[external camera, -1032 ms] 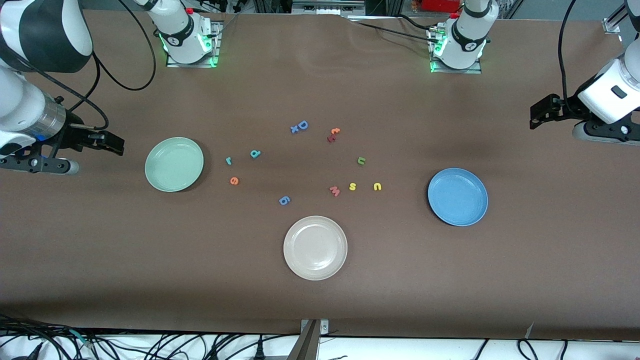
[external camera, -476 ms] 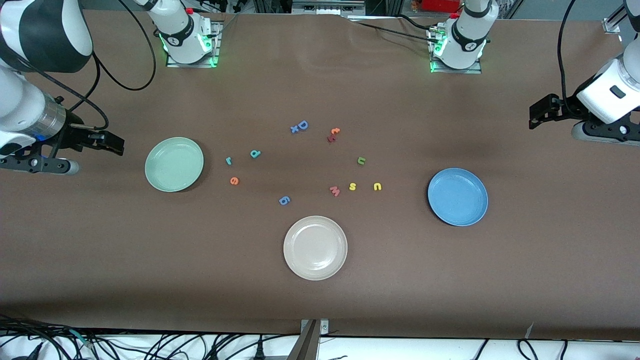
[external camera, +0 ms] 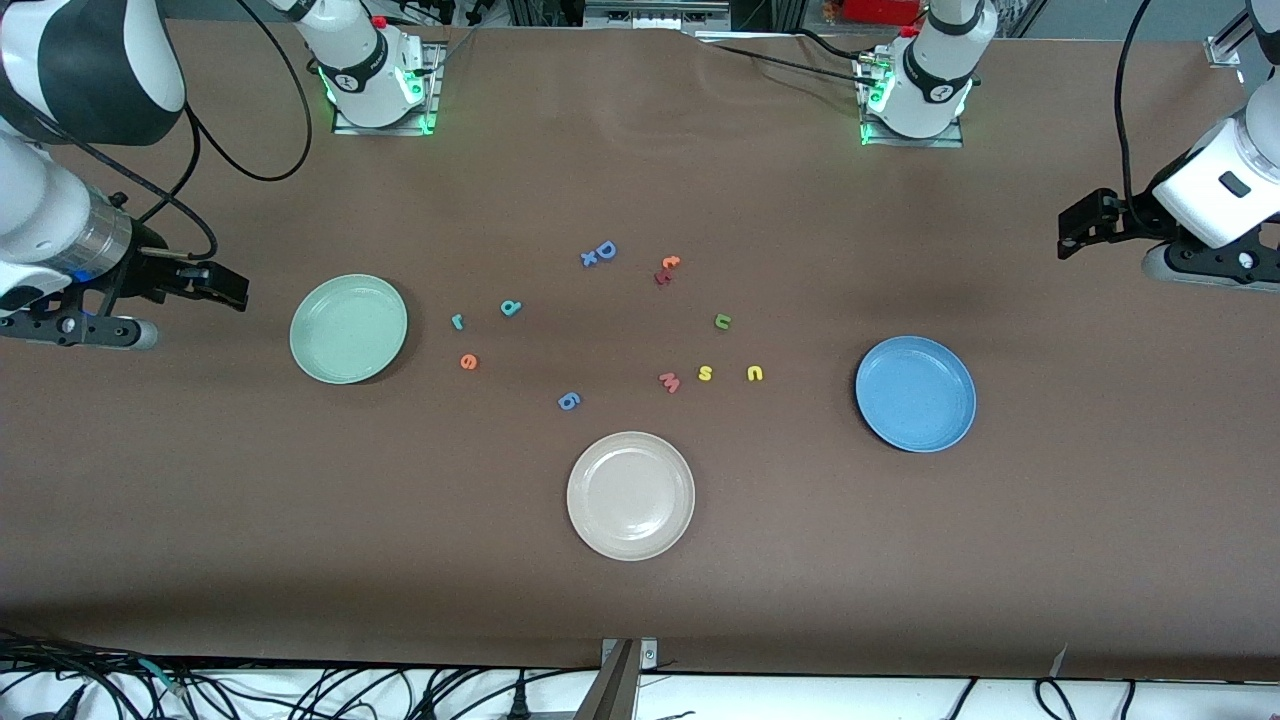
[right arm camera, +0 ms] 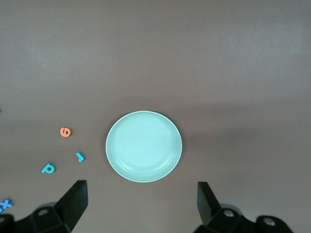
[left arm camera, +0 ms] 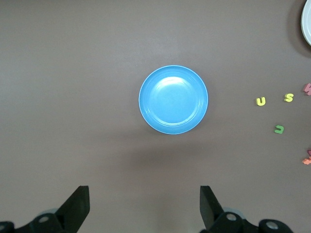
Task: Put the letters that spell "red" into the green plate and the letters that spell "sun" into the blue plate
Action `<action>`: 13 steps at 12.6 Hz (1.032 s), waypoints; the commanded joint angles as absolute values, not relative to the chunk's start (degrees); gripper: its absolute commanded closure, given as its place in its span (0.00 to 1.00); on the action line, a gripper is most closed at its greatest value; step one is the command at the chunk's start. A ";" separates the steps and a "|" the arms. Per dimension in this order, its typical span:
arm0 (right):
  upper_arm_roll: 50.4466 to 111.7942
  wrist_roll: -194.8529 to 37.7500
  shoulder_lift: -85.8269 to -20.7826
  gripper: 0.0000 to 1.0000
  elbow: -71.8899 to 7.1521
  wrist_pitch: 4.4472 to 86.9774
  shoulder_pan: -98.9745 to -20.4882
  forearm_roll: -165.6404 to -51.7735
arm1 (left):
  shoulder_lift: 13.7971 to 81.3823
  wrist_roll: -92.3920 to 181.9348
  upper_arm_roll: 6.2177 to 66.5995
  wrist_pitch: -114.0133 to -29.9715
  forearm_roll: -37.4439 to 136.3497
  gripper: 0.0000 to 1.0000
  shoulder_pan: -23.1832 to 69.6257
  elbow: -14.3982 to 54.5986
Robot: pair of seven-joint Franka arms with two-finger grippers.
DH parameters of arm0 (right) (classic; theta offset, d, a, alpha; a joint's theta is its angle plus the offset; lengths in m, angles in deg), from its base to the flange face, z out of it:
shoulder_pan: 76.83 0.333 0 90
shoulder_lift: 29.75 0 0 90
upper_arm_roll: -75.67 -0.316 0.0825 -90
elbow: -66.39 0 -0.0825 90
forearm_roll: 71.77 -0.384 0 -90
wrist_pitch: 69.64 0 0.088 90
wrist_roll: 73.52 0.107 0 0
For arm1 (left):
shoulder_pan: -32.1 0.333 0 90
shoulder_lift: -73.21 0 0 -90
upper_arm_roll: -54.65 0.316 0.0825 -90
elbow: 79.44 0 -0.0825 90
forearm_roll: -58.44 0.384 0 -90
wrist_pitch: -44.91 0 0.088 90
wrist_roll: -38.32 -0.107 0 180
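The green plate (external camera: 348,328) (right arm camera: 144,146) lies toward the right arm's end. Beside it are the teal "r" (external camera: 457,321) (right arm camera: 80,156), teal "d" (external camera: 511,307) (right arm camera: 48,168) and orange "e" (external camera: 468,361) (right arm camera: 65,131). The blue plate (external camera: 915,393) (left arm camera: 173,99) lies toward the left arm's end, with the yellow "s" (external camera: 705,373) (left arm camera: 289,97), yellow "u/n" (external camera: 755,373) (left arm camera: 261,101) and olive "u/n" (external camera: 722,321) (left arm camera: 279,129) nearby. Both plates are bare. My right gripper (external camera: 232,288) (right arm camera: 142,201) and left gripper (external camera: 1072,235) (left arm camera: 145,204) hover open and empty at the table's ends.
A cream-white plate (external camera: 630,495) sits nearest the front camera at mid-table. Other letters lie among the task's letters: a pink "w" (external camera: 669,381), a blue "6" shape (external camera: 568,401), a blue capital "D" (external camera: 603,250) and an orange-and-dark-red pair (external camera: 666,268).
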State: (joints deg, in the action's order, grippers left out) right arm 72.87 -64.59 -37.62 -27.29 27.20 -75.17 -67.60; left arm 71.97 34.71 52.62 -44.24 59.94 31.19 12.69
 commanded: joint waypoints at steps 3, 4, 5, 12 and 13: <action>72.68 -64.29 -37.93 0.00 -26.25 26.07 -75.07 -67.29 | 71.10 35.33 52.36 -44.04 61.35 0.00 30.95 11.88; 72.68 -64.20 -37.93 0.00 -26.25 26.07 -75.07 -67.29 | 71.10 35.42 52.36 -43.86 60.91 0.00 30.95 12.06; 72.68 -64.20 -37.93 0.00 -26.25 26.07 -75.07 -67.29 | 71.01 35.51 52.19 -43.69 60.91 0.00 30.69 12.75; 72.68 -63.86 -38.01 0.00 -26.25 26.07 -75.07 -67.64 | 66.45 45.50 42.46 -43.34 60.82 0.00 29.63 13.82; 72.68 -64.03 -37.93 0.00 -26.42 25.98 -75.07 -67.64 | 64.70 48.66 40.08 -43.42 60.56 0.00 29.55 13.73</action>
